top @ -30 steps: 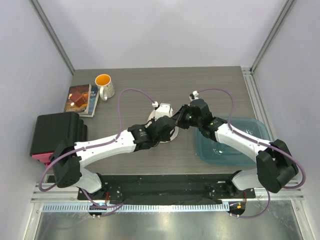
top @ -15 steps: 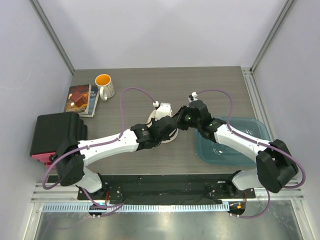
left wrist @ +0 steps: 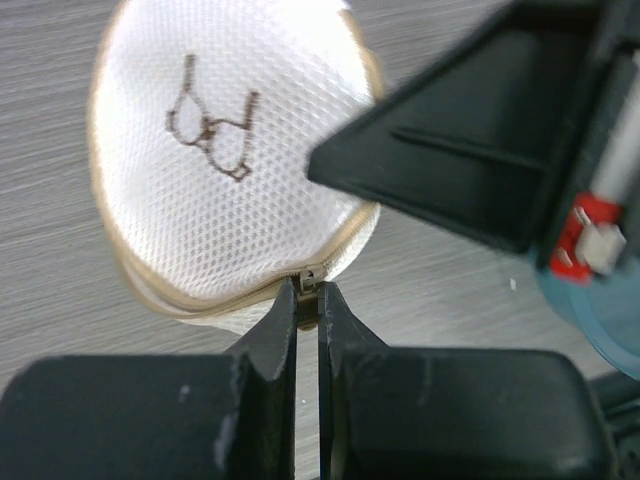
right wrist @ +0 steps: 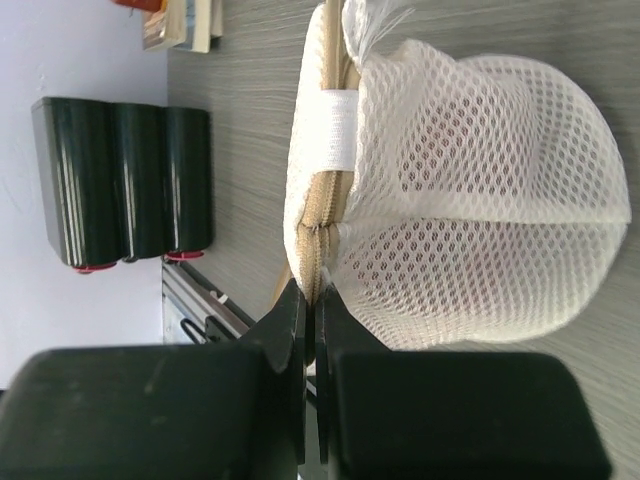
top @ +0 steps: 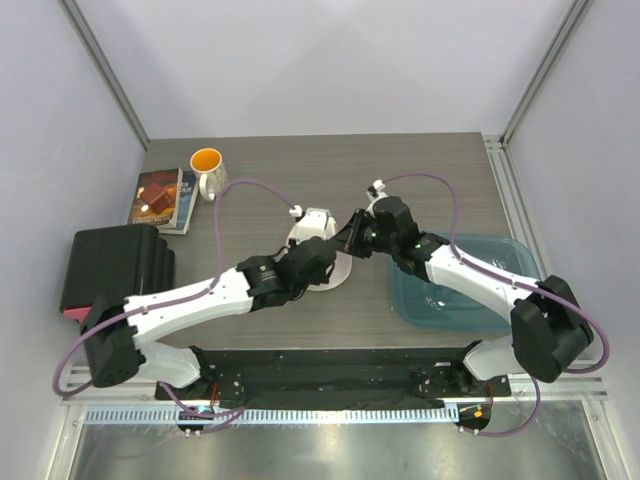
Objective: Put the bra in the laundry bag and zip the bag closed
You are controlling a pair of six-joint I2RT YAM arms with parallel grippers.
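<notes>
The laundry bag (top: 322,238) is a white mesh dome pouch with a tan zipper rim, mid-table between both arms. In the left wrist view its flat face (left wrist: 215,160) shows the dark glasses-like mark. My left gripper (left wrist: 308,296) is shut on the zipper pull (left wrist: 309,279) at the rim. My right gripper (right wrist: 317,296) is shut on the tan rim (right wrist: 330,225) of the bag, whose mesh dome (right wrist: 480,200) bulges to the right. In the top view the left gripper (top: 322,252) and right gripper (top: 347,238) meet at the bag. The bra is hidden.
A white mug with an orange inside (top: 208,170) and a book (top: 163,198) lie at the back left. A black case (top: 110,262) stands at the left edge. A teal bin (top: 470,285) sits at the right under the right arm.
My left gripper has drawn back toward the left and near side along the bag's rim. The bag has shifted slightly left with it. The right gripper has followed a little left.
</notes>
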